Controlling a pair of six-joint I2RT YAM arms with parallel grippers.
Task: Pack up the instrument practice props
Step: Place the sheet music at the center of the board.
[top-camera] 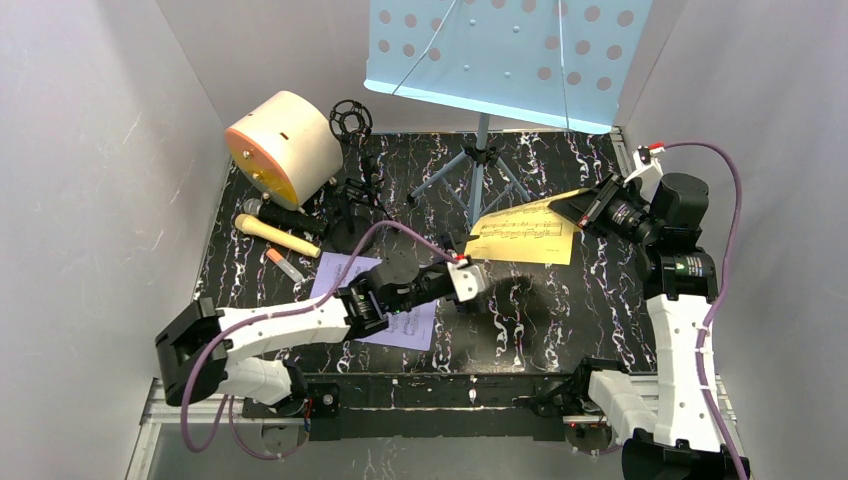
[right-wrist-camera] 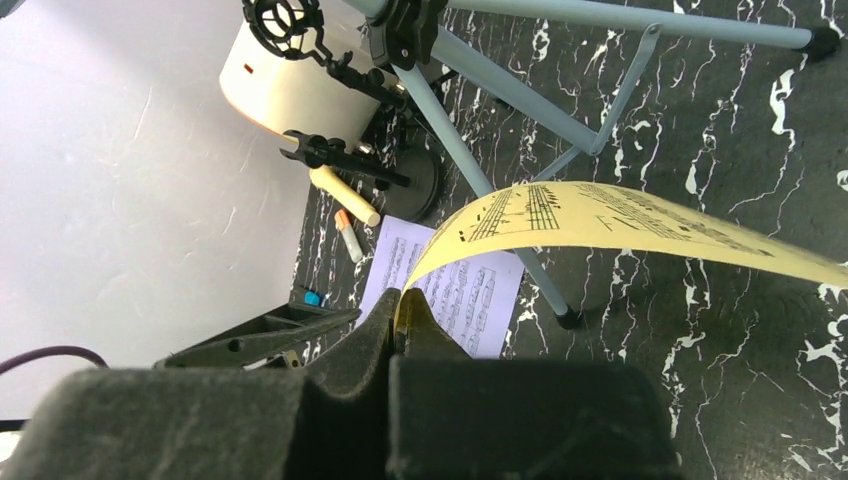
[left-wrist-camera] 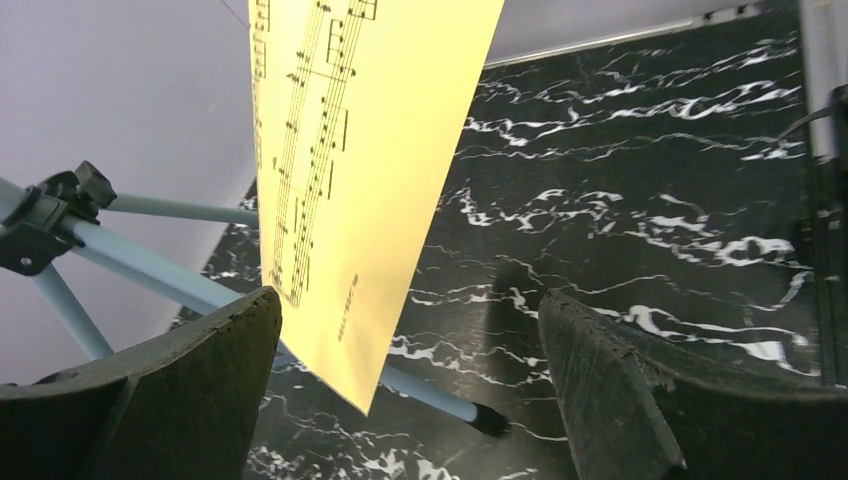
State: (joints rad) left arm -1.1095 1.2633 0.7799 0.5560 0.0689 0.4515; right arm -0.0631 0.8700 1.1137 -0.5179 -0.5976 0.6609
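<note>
My right gripper (top-camera: 570,206) is shut on one edge of the yellow score sheet (top-camera: 524,236) and holds it above the table; the right wrist view shows the pinch (right-wrist-camera: 405,300) and the sheet (right-wrist-camera: 610,215) curving away. My left gripper (top-camera: 484,283) is open at the sheet's other end. In the left wrist view the sheet (left-wrist-camera: 360,150) hangs between the open fingers (left-wrist-camera: 200,385), near the left one and touching neither. The lavender score sheet (top-camera: 345,282) lies flat, partly under the left arm. The blue music rack (top-camera: 510,50) stands at the back on its tripod (top-camera: 480,170).
The big cream cylinder (top-camera: 285,145) lies at the back left. In front of it are a silver-headed microphone (top-camera: 272,213), a cream microphone (top-camera: 278,236), a small orange-tipped tube (top-camera: 283,264) and black mic poles (top-camera: 350,215). A tripod leg (left-wrist-camera: 440,395) runs beyond the left gripper.
</note>
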